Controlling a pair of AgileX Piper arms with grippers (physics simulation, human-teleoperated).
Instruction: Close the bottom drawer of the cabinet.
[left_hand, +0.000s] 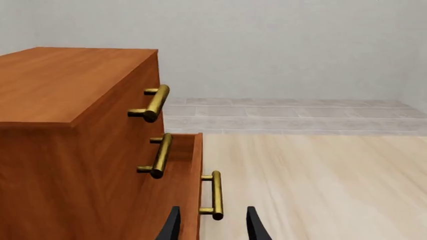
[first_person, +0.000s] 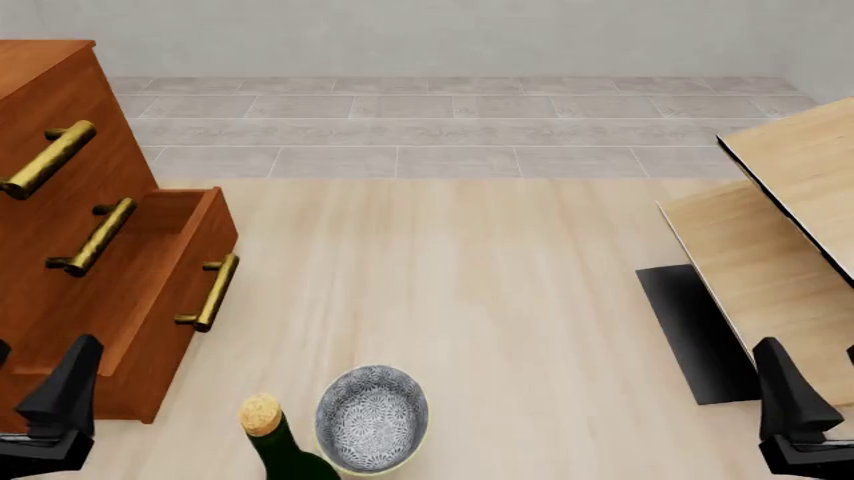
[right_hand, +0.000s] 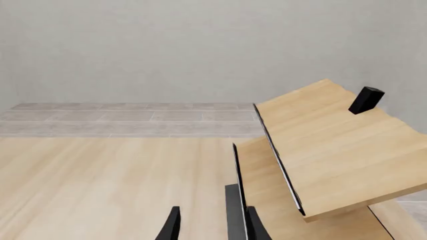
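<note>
Front view shows the cabinet, a large reddish-brown wooden chest, standing at the left edge of the desk, with the bottom drawer pulled out past the two drawers above it, so its open box and flat front jut toward the middle of the desk. Each drawer carries one cylindrical brass bar; the bottom drawer's handle sits on that protruding front. I judge the drawer to be rigid and fairly heavy, sliding straight on its runners, so it should answer to a steady push and needs no grasp: the flat wooden front beside the handle is the safest place to press, since the round brass bar looks smooth and a fingertip could slip off it. In the left wrist view the left pincer is spread, its two dark fingers straddling the lower end of the handle without clearly touching it. The right pincer is likewise spread, holding nothing, near the pale shelf unit at the desk's right edge. A patterned bowl and a corked bottle stand at the near edge, clear of the drawer's path.
</note>
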